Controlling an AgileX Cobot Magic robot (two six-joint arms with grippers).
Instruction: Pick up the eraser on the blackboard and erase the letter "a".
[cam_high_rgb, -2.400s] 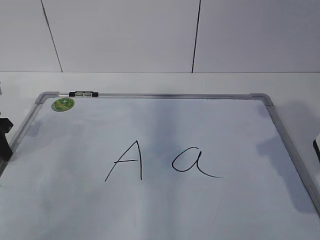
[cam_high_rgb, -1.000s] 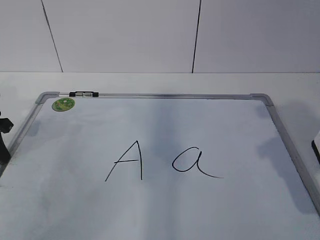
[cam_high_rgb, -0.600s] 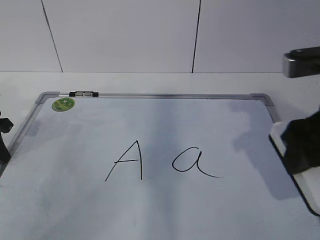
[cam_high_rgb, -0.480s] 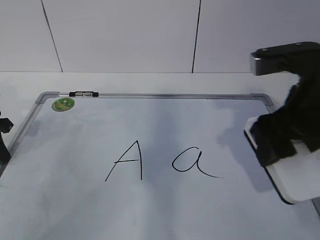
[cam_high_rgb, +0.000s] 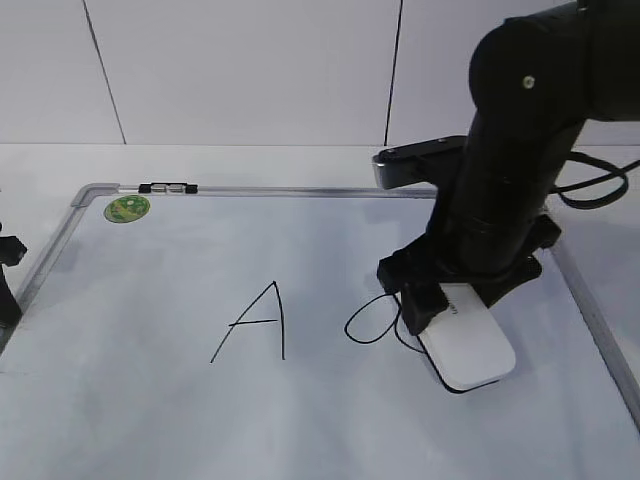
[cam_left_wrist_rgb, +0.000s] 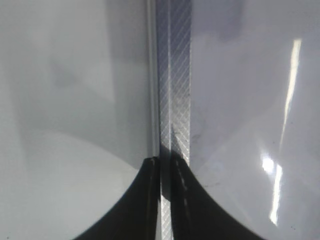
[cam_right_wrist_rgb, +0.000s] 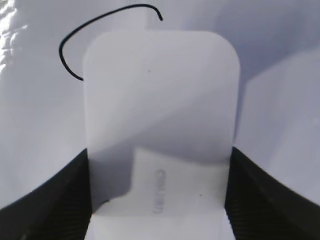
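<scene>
The blackboard (cam_high_rgb: 300, 191) is a white dry-erase board with a grey frame lying flat. My right gripper (cam_high_rgb: 441, 301) is shut on the white eraser (cam_high_rgb: 467, 347), held low over the board. The eraser covers the end of the tail of the letter "a" (cam_high_rgb: 366, 321), so its loop and downstroke still show. In the right wrist view the eraser (cam_right_wrist_rgb: 160, 100) sits between the jaws (cam_right_wrist_rgb: 159, 167), with a curved stroke of the "a" (cam_right_wrist_rgb: 65, 44) at upper left. My left gripper (cam_high_rgb: 8, 285) is at the board's left edge, with its jaws (cam_left_wrist_rgb: 165, 165) shut over the frame (cam_left_wrist_rgb: 175, 75).
A capital "A" (cam_high_rgb: 256, 322) is drawn left of the "a". A round green sticker (cam_high_rgb: 126, 208) and a black-and-silver marker (cam_high_rgb: 167, 187) sit at the board's far left corner. A white wall stands behind the table.
My right arm has come in from the right holding the eraser and moved left onto the "a", covering the end of its tail. The left gripper has stayed in place.
</scene>
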